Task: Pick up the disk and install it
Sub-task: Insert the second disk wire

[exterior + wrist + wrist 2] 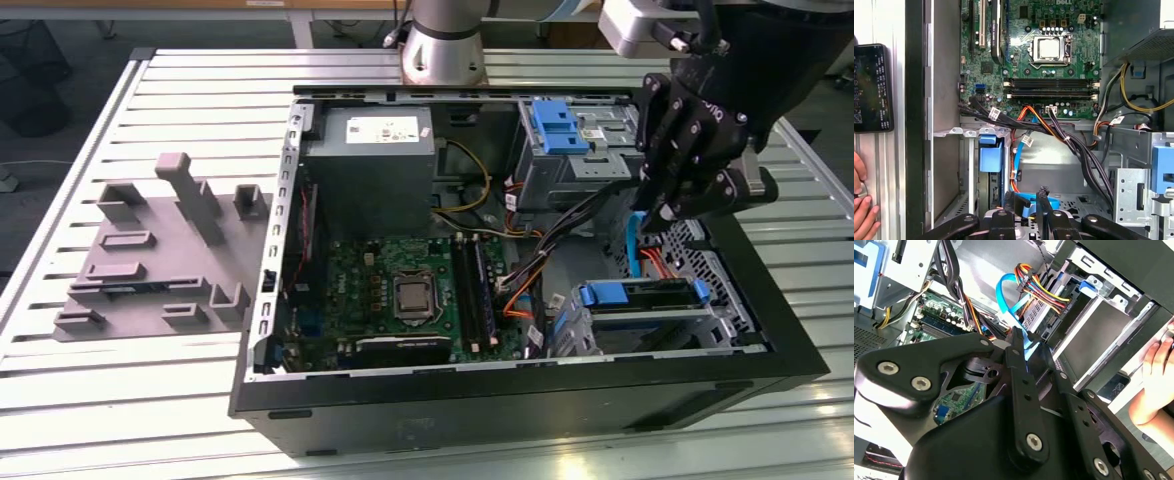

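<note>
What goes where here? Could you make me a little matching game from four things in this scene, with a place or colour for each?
Things:
1. power supply box
2. circuit board
3. moulded tray
4. robot hand

Descriptions:
A. grey, on the table outside the computer case, at the exterior view's left
B. black, above the case's side at the exterior view's right
C. green, flat on the case floor
D. grey, inside the case at its far end

Pairs: 1-D, 2-C, 3-A, 4-B
</note>
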Robot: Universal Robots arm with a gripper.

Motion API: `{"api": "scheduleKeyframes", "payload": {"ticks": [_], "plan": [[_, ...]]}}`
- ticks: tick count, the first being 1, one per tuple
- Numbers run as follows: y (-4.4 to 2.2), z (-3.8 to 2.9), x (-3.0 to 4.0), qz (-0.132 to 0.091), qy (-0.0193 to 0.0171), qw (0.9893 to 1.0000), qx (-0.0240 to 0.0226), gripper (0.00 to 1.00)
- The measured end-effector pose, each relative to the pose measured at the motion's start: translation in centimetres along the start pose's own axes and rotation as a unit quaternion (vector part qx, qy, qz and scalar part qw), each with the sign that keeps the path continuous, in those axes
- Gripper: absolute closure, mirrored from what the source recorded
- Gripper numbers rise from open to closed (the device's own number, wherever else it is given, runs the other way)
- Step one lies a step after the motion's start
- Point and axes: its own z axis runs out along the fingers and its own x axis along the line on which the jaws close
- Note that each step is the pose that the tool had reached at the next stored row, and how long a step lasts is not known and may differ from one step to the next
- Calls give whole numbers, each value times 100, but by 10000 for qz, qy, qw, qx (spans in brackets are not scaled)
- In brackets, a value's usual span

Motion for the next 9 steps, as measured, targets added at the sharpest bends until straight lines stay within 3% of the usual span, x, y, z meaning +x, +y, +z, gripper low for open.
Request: {"api": "scheduleKeyframes", "payload": {"ticks": [3, 7, 9], "plan": [[0, 14, -1, 0, 5, 10000, 0, 69], [1, 32, -2, -1, 45, 10000, 1, 69], [0, 33, -1, -1, 48, 10000, 1, 69]]}}
